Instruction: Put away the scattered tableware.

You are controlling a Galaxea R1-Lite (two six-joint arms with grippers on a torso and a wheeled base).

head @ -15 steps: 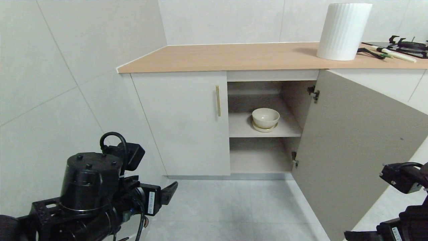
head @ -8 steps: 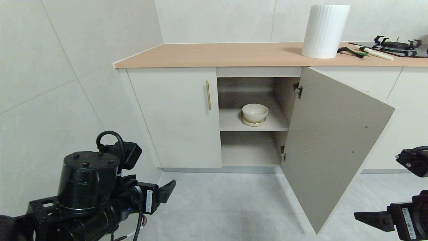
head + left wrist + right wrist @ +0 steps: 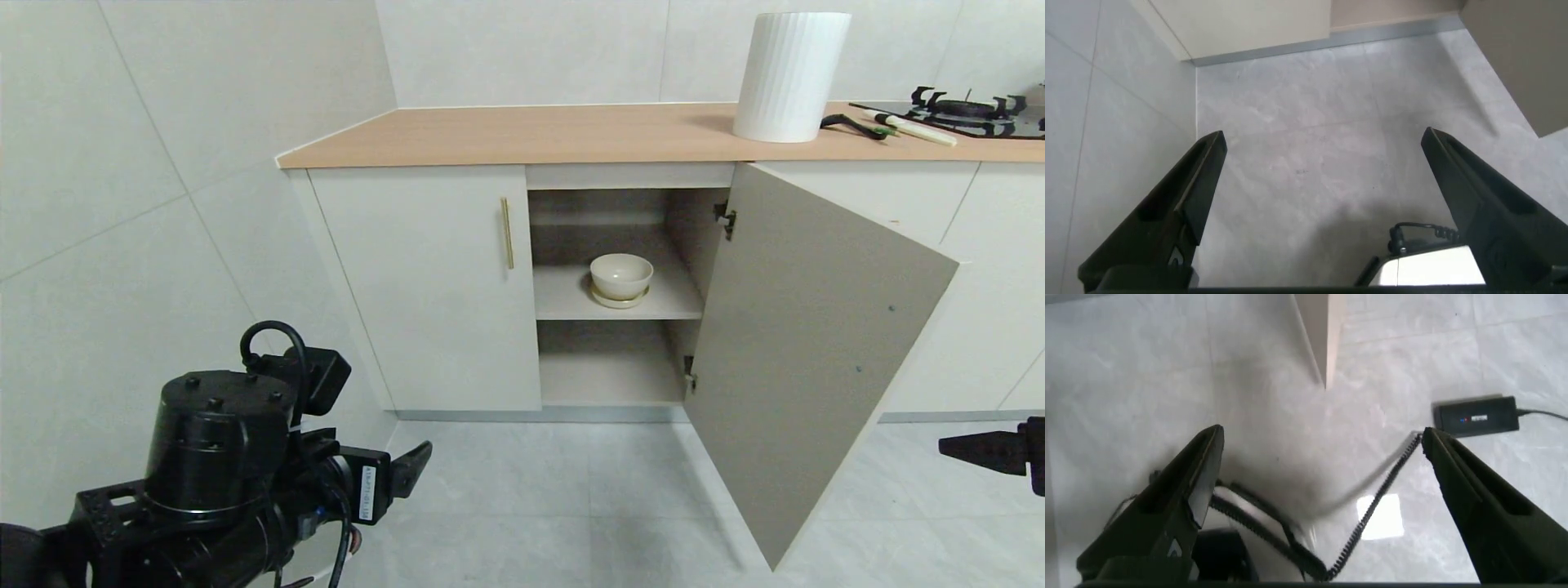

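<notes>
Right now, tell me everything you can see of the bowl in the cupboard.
The bowl is cream, round and glossy, likely ceramic. It stands upright with its mouth up, and nothing shows inside it. It sits on a small plate of similar colour, roughly mid-way along the upper shelf of the open cupboard. Nothing else touches it.

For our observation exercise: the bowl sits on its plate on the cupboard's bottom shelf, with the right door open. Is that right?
No. The head view shows the bowl on its plate on the upper shelf, not the bottom one; the right door is open.
</notes>
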